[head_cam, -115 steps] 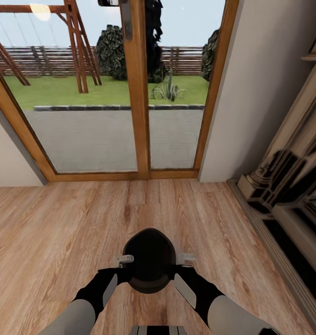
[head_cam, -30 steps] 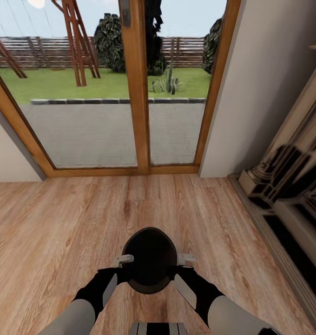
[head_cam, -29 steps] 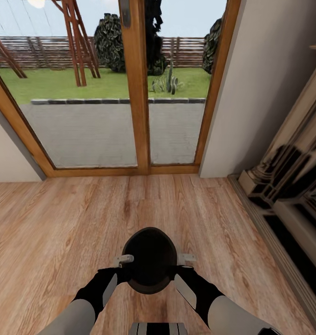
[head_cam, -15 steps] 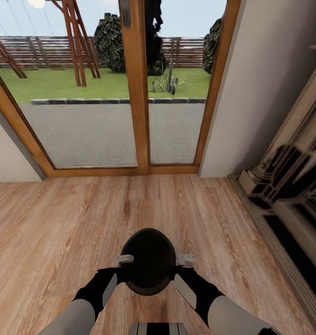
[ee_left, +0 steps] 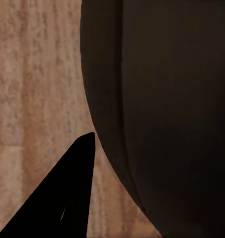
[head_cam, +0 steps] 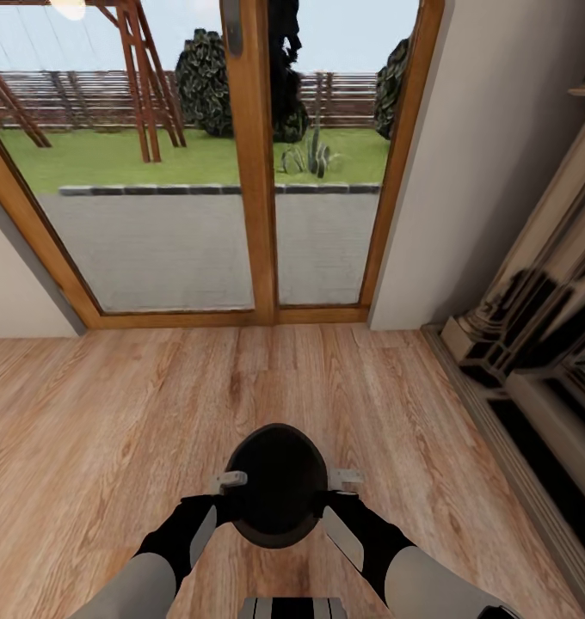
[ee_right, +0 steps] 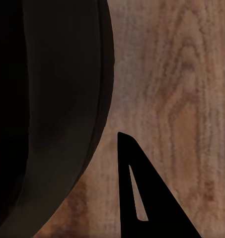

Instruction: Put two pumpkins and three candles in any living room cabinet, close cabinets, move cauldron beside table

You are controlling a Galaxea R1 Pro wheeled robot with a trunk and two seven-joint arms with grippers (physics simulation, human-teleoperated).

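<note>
Cauldron (head_cam: 277,484) was what we carried, squeezed between our two arms above the wooden floor (head_cam: 112,413), well short of the glass doors (head_cam: 258,172). Our left fingers (head_cam: 230,480) and right fingers (head_cam: 344,474) pressed against its opposite flanks, a two-sided clamp that we judged suited so wide a pot; how far each pair stood open we could not tell. No bench lay near the cauldron, so the placing remained undone.

Cauldron (head_cam: 278,484) held above floor (head_cam: 112,413) before doors (head_cam: 249,172)
</note>
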